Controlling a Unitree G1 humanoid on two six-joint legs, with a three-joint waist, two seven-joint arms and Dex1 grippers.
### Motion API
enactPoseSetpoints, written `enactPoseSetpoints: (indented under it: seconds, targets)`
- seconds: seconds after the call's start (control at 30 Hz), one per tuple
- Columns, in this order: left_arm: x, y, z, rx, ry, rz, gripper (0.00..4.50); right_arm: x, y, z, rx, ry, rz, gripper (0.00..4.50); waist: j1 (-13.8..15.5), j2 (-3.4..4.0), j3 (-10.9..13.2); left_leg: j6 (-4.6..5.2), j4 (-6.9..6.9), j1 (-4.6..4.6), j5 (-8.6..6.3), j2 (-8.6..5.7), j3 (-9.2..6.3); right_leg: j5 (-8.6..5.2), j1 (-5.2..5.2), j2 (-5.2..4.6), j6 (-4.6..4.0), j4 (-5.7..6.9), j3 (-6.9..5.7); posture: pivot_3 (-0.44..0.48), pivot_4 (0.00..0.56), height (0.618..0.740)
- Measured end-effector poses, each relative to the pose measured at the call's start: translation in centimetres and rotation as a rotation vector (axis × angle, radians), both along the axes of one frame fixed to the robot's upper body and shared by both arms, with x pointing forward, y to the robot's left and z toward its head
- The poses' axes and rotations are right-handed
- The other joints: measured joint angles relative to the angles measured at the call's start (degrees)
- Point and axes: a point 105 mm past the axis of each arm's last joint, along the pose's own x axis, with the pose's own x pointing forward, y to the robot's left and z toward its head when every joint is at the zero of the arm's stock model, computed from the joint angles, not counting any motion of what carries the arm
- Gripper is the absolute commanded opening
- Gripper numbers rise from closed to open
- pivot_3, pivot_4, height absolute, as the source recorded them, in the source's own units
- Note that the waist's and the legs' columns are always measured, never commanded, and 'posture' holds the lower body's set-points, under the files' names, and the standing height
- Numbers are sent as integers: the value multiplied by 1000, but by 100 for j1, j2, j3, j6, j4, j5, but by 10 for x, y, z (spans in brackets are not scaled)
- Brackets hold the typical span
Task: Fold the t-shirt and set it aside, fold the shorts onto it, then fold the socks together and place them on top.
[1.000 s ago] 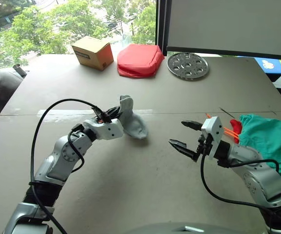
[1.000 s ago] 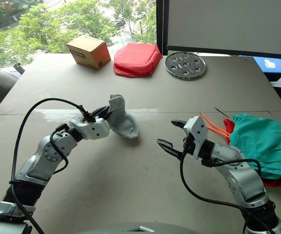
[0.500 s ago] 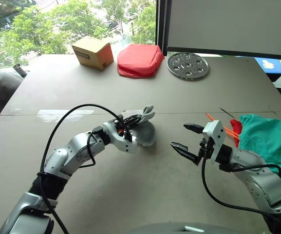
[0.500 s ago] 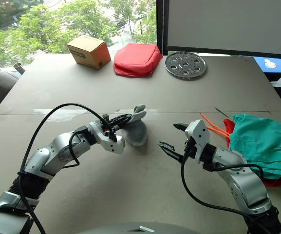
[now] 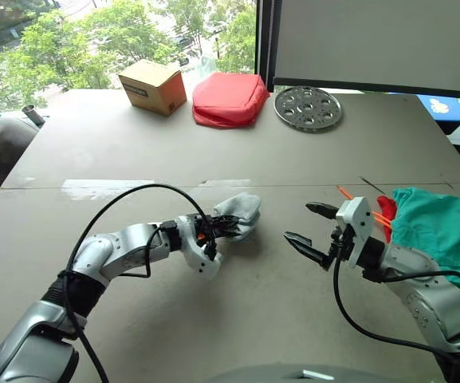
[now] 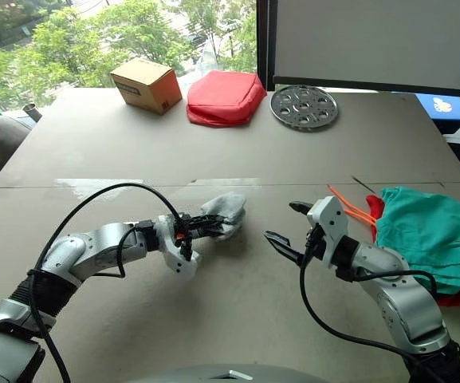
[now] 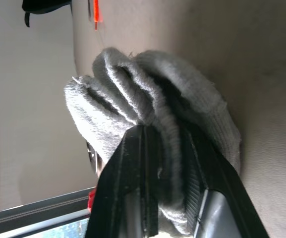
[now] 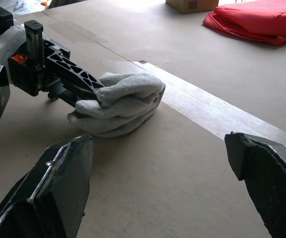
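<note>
1. The socks [image 5: 239, 215] were hanging up off the counter [image 5: 134, 144] from my left hand [image 5: 220, 227] a second ago; now they lie low on it as one folded bundle, and my left arm has swung down and rolled over to bring them there.
2. My left hand is clamped on the bundle. In the left wrist view both black fingers [image 7: 133, 183] pinch several grey layers between them.
3. I judge the folding of the pair to be nearly done. What remains is to let go of the bundle and then get it across to the pile.
4. The socks [image 8: 120, 101] look soft and thick, light grey knit, doubled over into a rounded wad with stacked edges showing at the side.
5. My right hand [image 5: 316, 231] hovers just beyond the bundle, facing it, with its two fingers spread wide apart and holding nothing. It has barely moved over the last second.
6. Behind my right hand, on its far side from the socks, lie the teal shorts [image 5: 441, 231], with a strip of the red t-shirt [image 5: 384, 209] peeking out from under their edge and orange cords trailing there.
7. Far across the counter from both hands sit a cardboard box [image 5: 151, 85], a red pouch [image 5: 230, 98] and a round metal plate [image 5: 308, 107].
</note>
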Motion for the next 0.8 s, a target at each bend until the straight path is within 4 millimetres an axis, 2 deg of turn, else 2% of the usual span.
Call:
enactPoseSetpoints:
  seconds: [0.1, 0.13, 0.2, 0.27, 0.37, 0.47, 0.53, 0.57, 0.6, 0.63, 0.67, 0.7, 0.73, 0.8]
  targets:
    - [-2, 1, 10, -62, 54, -3, 3539, 0, 0, 0, 0, 0, 0, 4500, 4, -3, -4, 0, 1, 3, 0, 2, 1, 0, 2, 0, 0, 1, 2, 0, 150, 739]
    - [-2, 2, 11, -65, 62, -4, 3714, 0, 0, 0, 0, 0, 0, 4500, 2, -4, -4, 0, 1, 3, 0, 3, 1, 0, 2, 0, 0, 1, 2, 0, 150, 739]
    - [-9, 11, 17, -105, 151, 18, 3714, 0, 1, 1, 0, -3, 4, 4500, -29, -4, -3, 0, 1, 3, 0, 5, 3, 0, 0, 0, 0, 3, 4, 0, 150, 739]
    - [-33, 32, 25, -182, 329, 50, 3714, -1, -3, -2, -6, 5, -6, 4500, -130, 2, 7, 1, -6, 2, -1, 18, -8, 1, -17, -1, -2, 9, 23, 0, 150, 739]
    - [-53, 36, 57, -362, 544, 60, 3714, 1, -6, -6, -14, 9, -12, 4500, -124, 19, 26, 1, -3, 4, -1, 18, -10, 0, -19, -3, -3, 8, 26, 0, 150, 739]
    - [-58, 29, 82, -624, 858, 114, 2857, 2, -5, -4, -11, -2, -9, 4500, -79, 25, 29, 3, 4, 7, -2, 8, -13, -13, -10, -10, 20, 5, 26, 0, 150, 739]
    - [-45, 23, 98, -853, 1052, 170, 1947, 4, -4, -4, -9, -3, -11, 4500, -52, 21, 30, 4, 8, 8, -2, 4, -18, -15, -2, -7, 24, 3, 24, 0, 150, 739]
    - [-32, 19, 110, -1001, 1154, 192, 1546, 5, -4, -4, -8, -3, -11, 4500, -47, 21, 31, 4, 8, 8, -2, 3, -20, -15, 0, -4, 24, 3, 23, 0, 150, 739]
    - [-20, 13, 118, -1094, 1218, 201, 806, 5, -3, -4, -8, -5, -7, 4500, -32, 19, 31, 4, 9, 9, -2, -4, -14, -15, 15, 6, 24, 1, 17, 0, 150, 739]
    - [-14, 9, 118, -1122, 1253, 215, 648, 5, -3, -3, -6, -8, -6, 4500, -57, 9, 33, 4, 9, 9, -2, -12, -8, -11, 14, 15, 28, 2, 18, 0, 150, 739]
    - [-12, 8, 118, -1136, 1266, 220, 234, 5, -3, -4, -7, -8, -6, 4500, -60, 8, 31, 4, 8, 10, -1, -15, -7, -2, 17, 17, 41, 1, 19, 0, 150, 739]
    - [-4, 4, 117, -1170, 1297, 235, 83, 5, -4, -4, -7, -8, -9, 4500, -78, -1, 27, 4, 10, 12, -1, -17, -9, 0, 17, 17, 40, 7, 18, 0, 150, 739]
    - [17, -8, 113, -1254, 1337, 263, 83, 5, -3, -3, -8, -9, -6, 4500, -68, -10, 21, 3, 11, 10, 0, -21, -13, 5, 20, 19, 35, 4, 15, 0, 150, 739]
    - [26, -13, 103, -1250, 1348, 311, 83, 3, -4, -4, -11, -9, -10, 4500, -102, -12, 18, 3, 11, 13, 0, -20, -11, 13, 22, 21, 22, 3, 18, 0, 150, 739]
